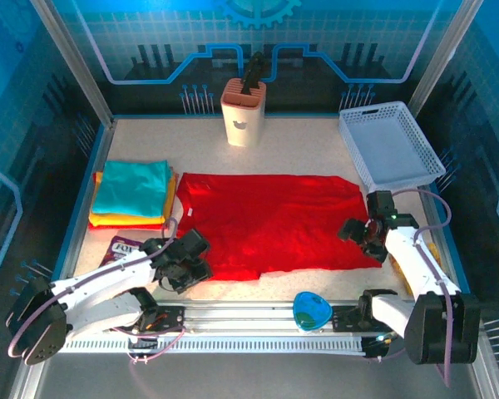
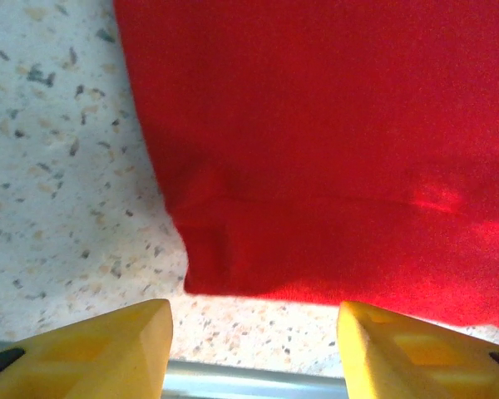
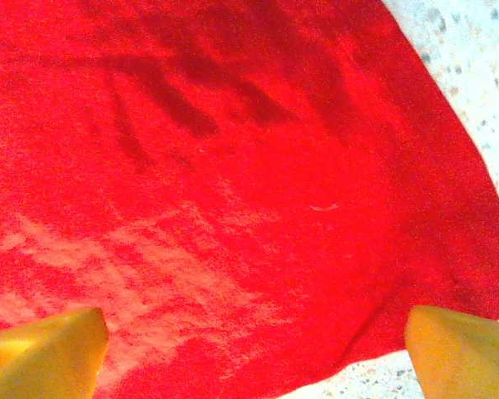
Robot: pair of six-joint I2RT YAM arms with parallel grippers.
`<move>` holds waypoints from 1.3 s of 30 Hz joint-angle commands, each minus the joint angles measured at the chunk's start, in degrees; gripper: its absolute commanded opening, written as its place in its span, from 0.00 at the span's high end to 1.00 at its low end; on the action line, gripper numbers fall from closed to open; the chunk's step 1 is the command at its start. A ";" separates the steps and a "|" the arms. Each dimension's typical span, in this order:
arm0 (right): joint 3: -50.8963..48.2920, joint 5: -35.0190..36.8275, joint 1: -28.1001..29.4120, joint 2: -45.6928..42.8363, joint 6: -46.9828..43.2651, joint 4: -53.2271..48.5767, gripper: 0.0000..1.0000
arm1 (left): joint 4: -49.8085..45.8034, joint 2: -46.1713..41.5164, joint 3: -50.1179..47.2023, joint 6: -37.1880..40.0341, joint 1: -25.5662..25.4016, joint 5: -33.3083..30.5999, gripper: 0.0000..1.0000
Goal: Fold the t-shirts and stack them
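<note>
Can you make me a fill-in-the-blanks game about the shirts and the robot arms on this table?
1. The spread-out shirt is coloured ____.
2. The top shirt of the folded stack is coloured ____.
3. That folded stack lies on the robot's ____ side of the spread-out shirt.
4. The left gripper has its fingers ____, gripping nothing.

Missing words: red; teal; left; open.

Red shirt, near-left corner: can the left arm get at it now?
Likely yes. The open left gripper hangs just short of that corner of the red shirt, with bare table between and nothing blocking it.
</note>
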 commanded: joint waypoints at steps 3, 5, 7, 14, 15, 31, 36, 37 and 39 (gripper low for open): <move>-2.71 0.08 -1.13 -0.16 2.75 -0.60 0.10 | 5.99 0.45 -1.97 -2.57 -0.44 -3.36 0.47; -3.29 -0.98 -1.42 0.67 2.87 0.34 0.11 | 6.90 0.52 -2.24 -2.77 -0.40 -3.81 0.48; -4.00 -2.08 -1.43 1.84 3.42 1.46 0.11 | 7.68 1.31 -2.26 -2.69 -0.39 -3.83 0.49; -6.92 -5.00 -1.51 9.09 3.97 8.36 0.25 | 9.15 4.58 -2.08 -1.88 -0.45 -3.72 0.57; -6.94 -5.29 -1.48 9.47 3.94 8.93 0.30 | 9.07 4.48 -2.08 -1.80 -0.43 -3.82 0.60; 8.37 -6.45 -1.57 14.49 -2.41 5.46 0.97 | -1.22 2.10 11.04 11.90 10.77 0.21 1.00; 13.90 -11.53 -2.12 21.50 -0.58 7.91 0.95 | -2.15 8.19 19.36 21.17 18.13 1.55 1.00; 16.45 -12.21 -2.25 23.37 -0.28 8.67 0.94 | -1.54 9.88 20.84 22.75 19.71 1.82 1.00; 18.46 -13.23 -2.51 26.54 0.01 9.91 0.93 | -0.65 14.25 23.81 25.95 22.78 3.12 1.00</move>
